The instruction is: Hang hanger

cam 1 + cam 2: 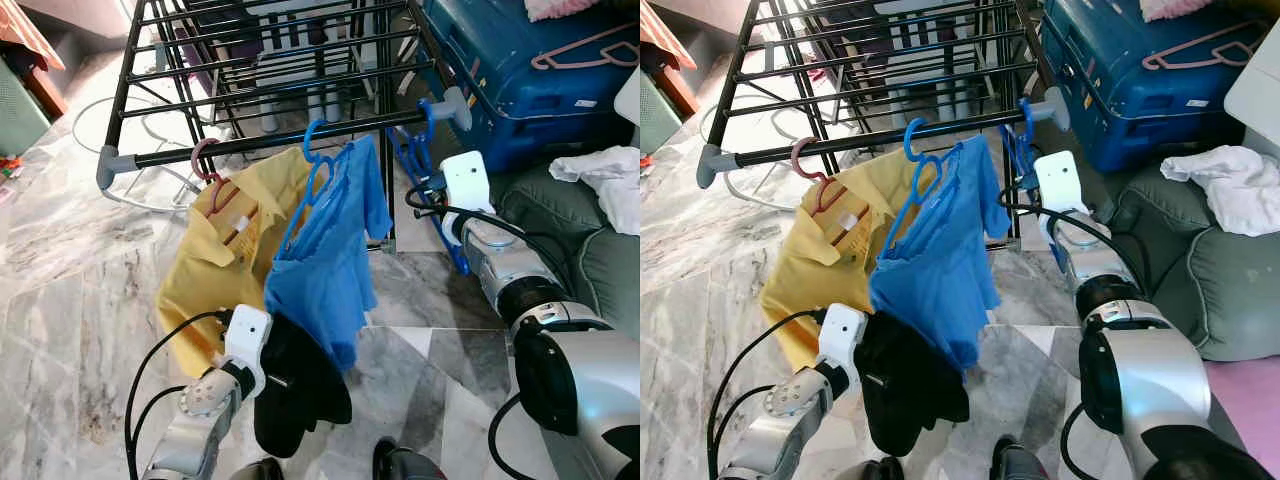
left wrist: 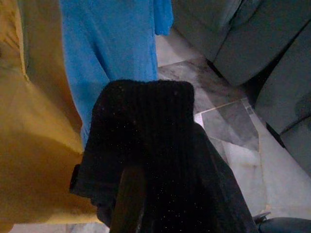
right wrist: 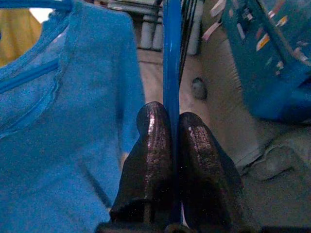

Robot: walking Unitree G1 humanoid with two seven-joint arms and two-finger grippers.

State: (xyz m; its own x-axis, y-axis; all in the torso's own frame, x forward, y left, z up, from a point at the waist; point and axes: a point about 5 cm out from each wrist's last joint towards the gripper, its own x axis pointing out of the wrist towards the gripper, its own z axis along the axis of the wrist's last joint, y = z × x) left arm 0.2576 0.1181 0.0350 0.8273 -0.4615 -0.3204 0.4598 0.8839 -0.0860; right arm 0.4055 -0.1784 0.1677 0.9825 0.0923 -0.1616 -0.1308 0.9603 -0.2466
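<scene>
— Between the right gripper's (image 3: 172, 160) fingers, what was there?
— A blue hanger (image 3: 171, 63), pinched tight, its hook over the rack rail (image 1: 300, 135); the blue shirt (image 1: 325, 260) hung just beside.
— And the left gripper (image 2: 129, 204)?
— Closed on a black garment (image 2: 146, 145), holding it

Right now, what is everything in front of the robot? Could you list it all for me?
Drying rack: one, black, on marble floor.
Yellow shirt: one, on pink hanger, on rack's front bar.
Blue shirt: one, on blue hanger, beside the yellow.
Empty blue hanger: one, at bar's right end.
Black cloth: one, low, at left gripper.
Suitcase: one, blue, right.
White cloth: one, on grey sofa.
Left gripper: holding black cloth.
Right gripper: shut on empty blue hanger.
</scene>
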